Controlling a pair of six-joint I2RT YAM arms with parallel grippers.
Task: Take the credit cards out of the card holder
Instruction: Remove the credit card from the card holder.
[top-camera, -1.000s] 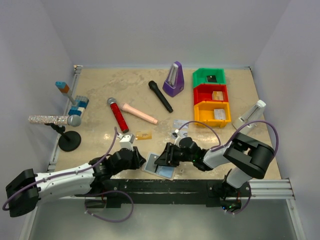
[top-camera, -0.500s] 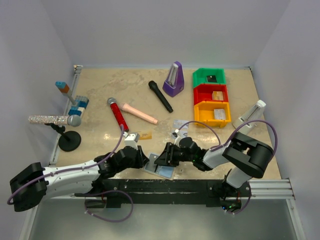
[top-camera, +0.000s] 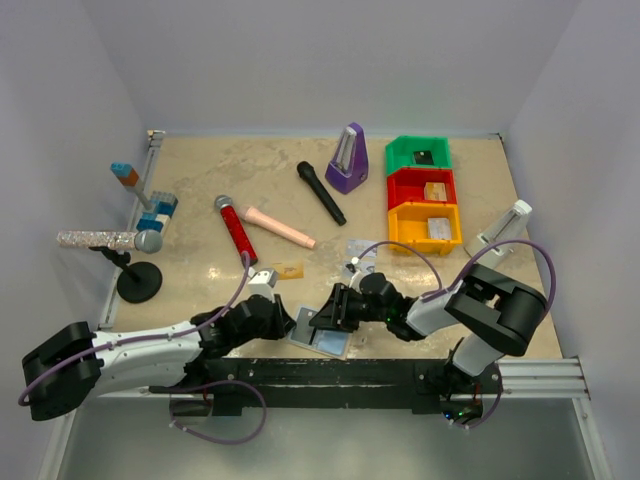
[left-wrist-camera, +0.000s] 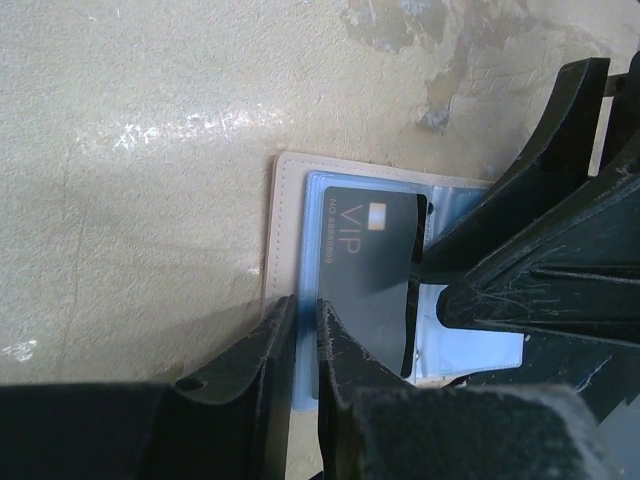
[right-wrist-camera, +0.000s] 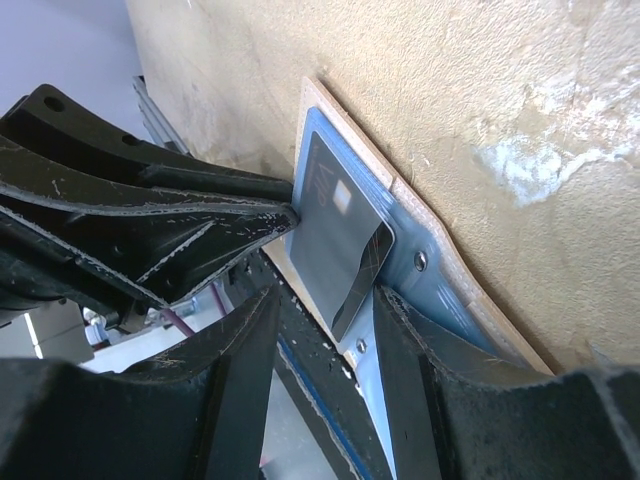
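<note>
The card holder (top-camera: 330, 345) lies open at the near edge of the table (top-camera: 200, 180), about midway between the two arm bases, blue lining up and tan border showing. A dark credit card (left-wrist-camera: 365, 270) printed "VIP" sits in its left panel, one corner curled up.

The left gripper (left-wrist-camera: 305, 315) reaches in from the left to the holder's left edge. Its fingers are drawn nearly together, with a sliver of blue lining in the narrow gap. I cannot tell whether they pinch the lining or the card's edge.

The right gripper (right-wrist-camera: 325, 300) comes in from the right with its fingers spread. One fingertip is at the dark card's inner edge, the other is held above the holder, and they close on nothing.

Farther out, an orange-tan card (top-camera: 287, 270) lies just beyond the left gripper, and pale cards (top-camera: 360, 250) lie beyond the right one. Well beyond are a purple metronome (top-camera: 347, 158), a black microphone (top-camera: 320, 192) and stacked green, red and yellow bins (top-camera: 422, 187).
</note>
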